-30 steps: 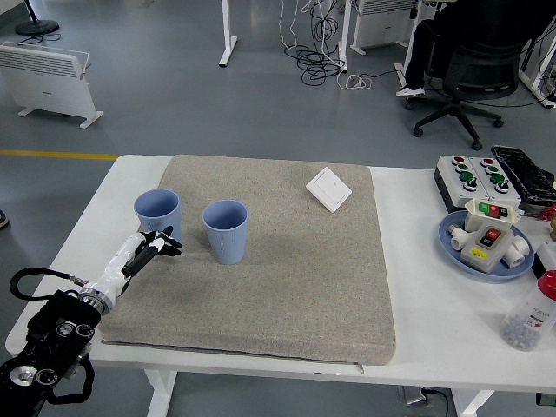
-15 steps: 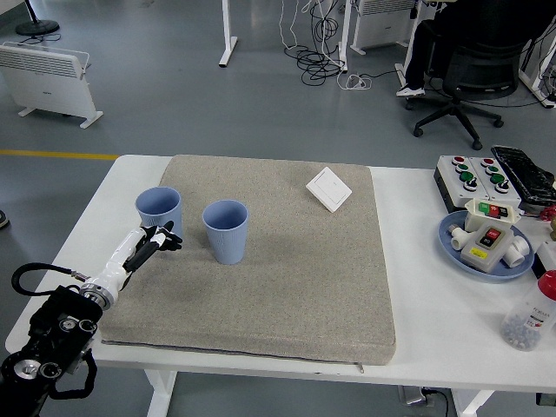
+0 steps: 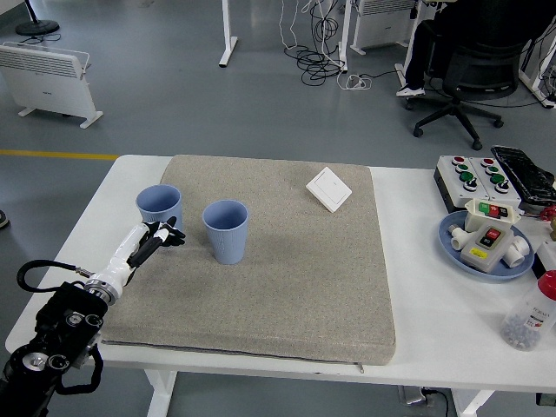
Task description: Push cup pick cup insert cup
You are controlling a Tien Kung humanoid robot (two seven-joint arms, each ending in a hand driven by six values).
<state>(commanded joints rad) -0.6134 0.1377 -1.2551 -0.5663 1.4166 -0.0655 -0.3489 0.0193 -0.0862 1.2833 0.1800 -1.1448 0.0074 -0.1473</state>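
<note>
Two blue cups stand upright on the grey mat (image 3: 287, 261): the left cup (image 3: 159, 206) near the mat's left edge and the right cup (image 3: 226, 230) a short way to its right. My left hand (image 3: 165, 233) reaches in from the lower left, its dark fingers loosely spread right at the base of the left cup, on its near side. It holds nothing. Whether it touches the cup I cannot tell. My right arm is out of view.
A white flat switch plate (image 3: 329, 188) lies at the mat's far side. On the table's right are a button box (image 3: 473, 177), a blue plate (image 3: 457, 248) with switch parts, and a clear bottle (image 3: 530, 317). An office chair stands beyond the table.
My left hand has crept forward and slightly right, closing in on the left cup's base. That cup has shifted a little to the right.
</note>
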